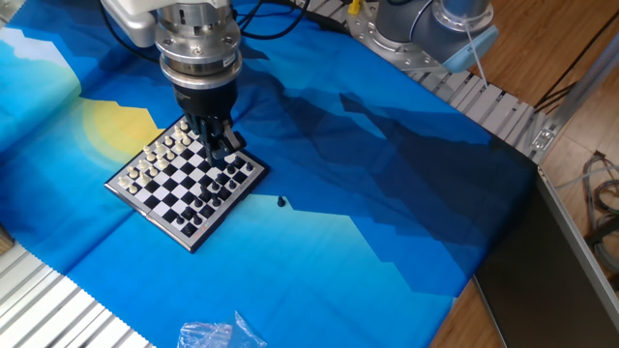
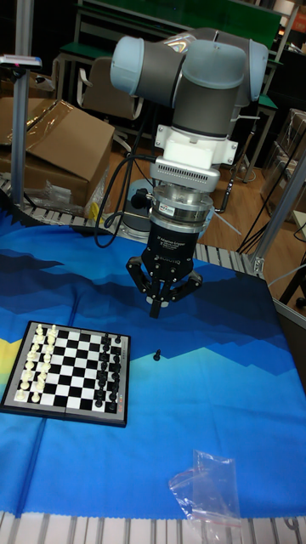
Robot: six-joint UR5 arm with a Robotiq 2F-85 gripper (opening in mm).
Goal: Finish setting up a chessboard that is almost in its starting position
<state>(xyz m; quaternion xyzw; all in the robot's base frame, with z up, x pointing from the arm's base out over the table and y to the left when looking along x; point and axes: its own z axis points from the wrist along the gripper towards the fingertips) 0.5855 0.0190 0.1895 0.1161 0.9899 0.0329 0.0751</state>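
Observation:
The chessboard (image 1: 180, 184) (image 2: 75, 371) lies on the left part of the blue cloth. Its white pieces (image 2: 36, 364) fill one side and its black pieces (image 2: 108, 374) the other. One small black piece (image 1: 281, 202) (image 2: 158, 354) stands alone on the cloth, just off the board's black side. My gripper (image 1: 221, 145) (image 2: 155, 308) hangs above the cloth near that corner of the board. It is high above and slightly left of the loose piece. Its fingers meet in a point, shut, and I see nothing between them.
A crumpled clear plastic bag (image 1: 219, 334) (image 2: 209, 484) lies near the cloth's front edge. Ribbed aluminium table edges (image 1: 488, 101) border the cloth. The arm's base (image 1: 426, 29) sits at the back, and a cardboard box (image 2: 53, 153) stands behind the table.

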